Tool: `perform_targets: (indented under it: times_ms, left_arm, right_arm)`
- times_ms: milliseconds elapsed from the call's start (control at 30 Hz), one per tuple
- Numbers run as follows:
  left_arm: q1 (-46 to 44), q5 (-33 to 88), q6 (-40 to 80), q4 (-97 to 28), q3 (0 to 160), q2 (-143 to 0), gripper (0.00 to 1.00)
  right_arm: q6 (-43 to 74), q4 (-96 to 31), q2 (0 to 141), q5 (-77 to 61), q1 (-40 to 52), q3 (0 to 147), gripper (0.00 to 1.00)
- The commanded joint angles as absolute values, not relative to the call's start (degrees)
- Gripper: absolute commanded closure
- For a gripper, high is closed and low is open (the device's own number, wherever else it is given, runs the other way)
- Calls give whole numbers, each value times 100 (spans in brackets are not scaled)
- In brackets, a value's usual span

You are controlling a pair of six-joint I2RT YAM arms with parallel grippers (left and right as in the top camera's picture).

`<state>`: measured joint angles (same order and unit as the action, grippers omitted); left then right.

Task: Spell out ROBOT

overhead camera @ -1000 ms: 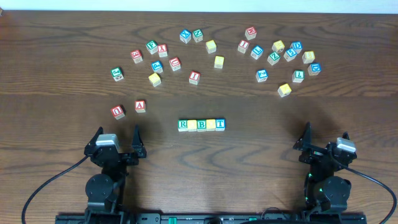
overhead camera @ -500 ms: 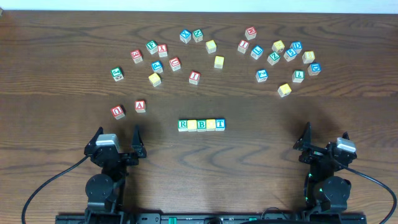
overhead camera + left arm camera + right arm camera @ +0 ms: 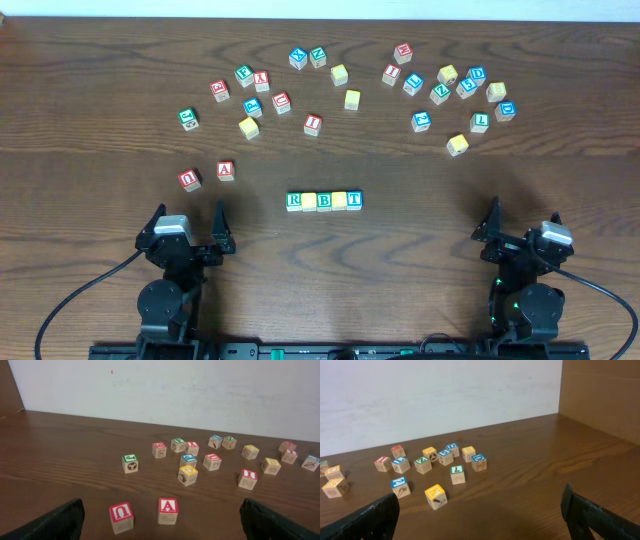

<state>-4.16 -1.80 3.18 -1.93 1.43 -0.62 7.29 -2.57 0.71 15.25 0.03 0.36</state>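
Word row: five small wooden alphabet cubes stand in one straight line, side by side and touching, on the near middle of the table.
First cube: small wooden cube with a green letter R, at the row's left end.
Second cube: small wooden cube with a plain yellow top, between the R and the B.
Third cube: small wooden cube with a green letter B, in the middle of the row.
Fourth cube: second yellow-topped wooden cube, between the B and the T.
Fifth cube: small wooden cube with a blue letter T, at the right end.
Nearest loose cubes: a wooden cube with a red letter A and a wooden cube with a red letter U, near each other, left of the row and apart from it.
Farther cubes: two loose scatters of lettered wooden cubes lie across the far half of the table, one to the left and one to the right; a lone yellow-topped cube sits nearest on the right side.
Left gripper: spread wide, holding nothing, raised at the near edge, well apart from the row; its black fingers frame the A and U cubes.
Right gripper: spread wide, holding nothing, at the near right, well apart from the row.
Surface: dark brown wood-grain table.
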Motion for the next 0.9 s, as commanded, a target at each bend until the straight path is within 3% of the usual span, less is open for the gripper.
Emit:
perform_targets:
  times_ms: [0, 867]
  left_arm:
    - [-388, -213, 368, -408, 27, -23, 2]
    - [-386, -451, 655, -381, 27, -21, 2]
  right_arm:
    - [829, -276, 30, 1597, 84, 32, 1]
    - [829, -276, 30, 1597, 84, 32, 1]
